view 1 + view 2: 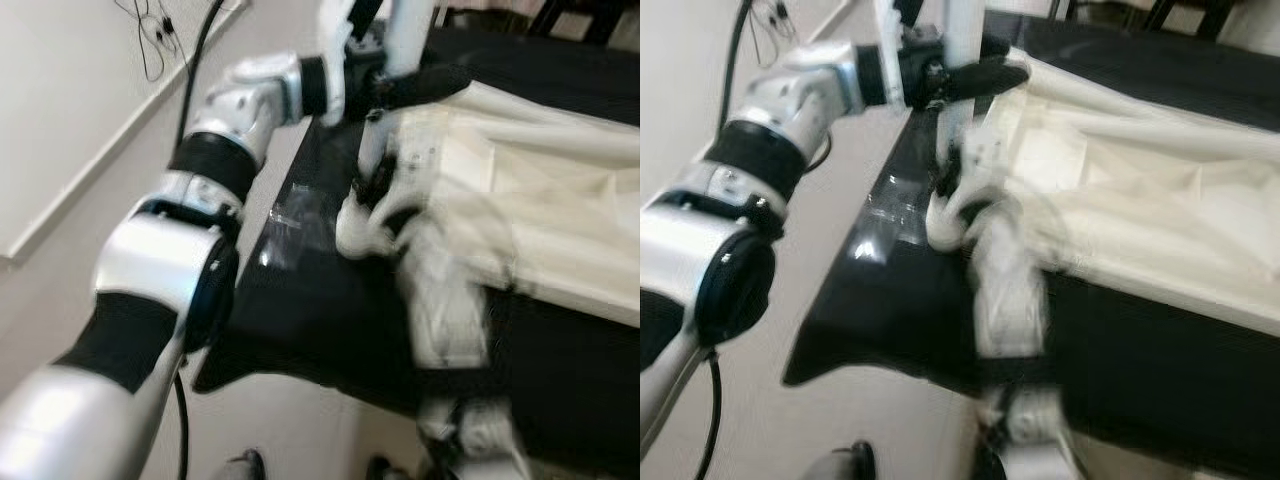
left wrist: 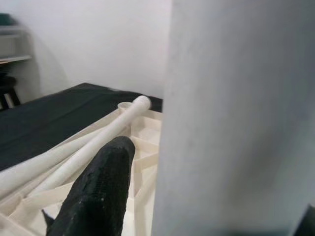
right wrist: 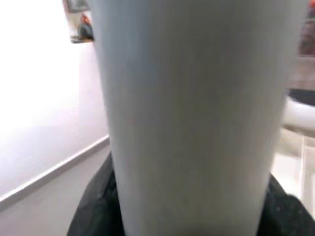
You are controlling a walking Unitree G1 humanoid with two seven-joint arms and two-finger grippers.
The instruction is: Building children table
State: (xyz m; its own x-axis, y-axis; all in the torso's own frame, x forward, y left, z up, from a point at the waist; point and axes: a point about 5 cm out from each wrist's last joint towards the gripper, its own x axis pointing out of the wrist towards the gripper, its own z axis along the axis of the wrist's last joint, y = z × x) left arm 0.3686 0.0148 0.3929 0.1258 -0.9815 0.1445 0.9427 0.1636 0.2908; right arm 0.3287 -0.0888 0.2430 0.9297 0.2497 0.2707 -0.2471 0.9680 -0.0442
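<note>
A cream table top [image 1: 540, 190] lies upside down on a black surface [image 1: 310, 310]. A white table leg [image 1: 405, 35] stands upright at its near left corner. My left gripper [image 1: 400, 85] is open around the leg high up, one black finger [image 2: 98, 191] lying beside the leg [image 2: 236, 118]. Lower down, my blurred right gripper [image 1: 372, 195] grips the same leg near its base; in the right wrist view the leg [image 3: 192, 113] sits between its black fingers [image 3: 96, 211]. Another white leg [image 2: 98, 135] lies across the ribbed underside.
A clear plastic bag [image 1: 295, 215] lies on the black surface next to the table top's corner. The surface's edge drops to a pale floor [image 1: 60, 300] on my left. Black cables [image 1: 150, 40] hang by the wall and baseboard.
</note>
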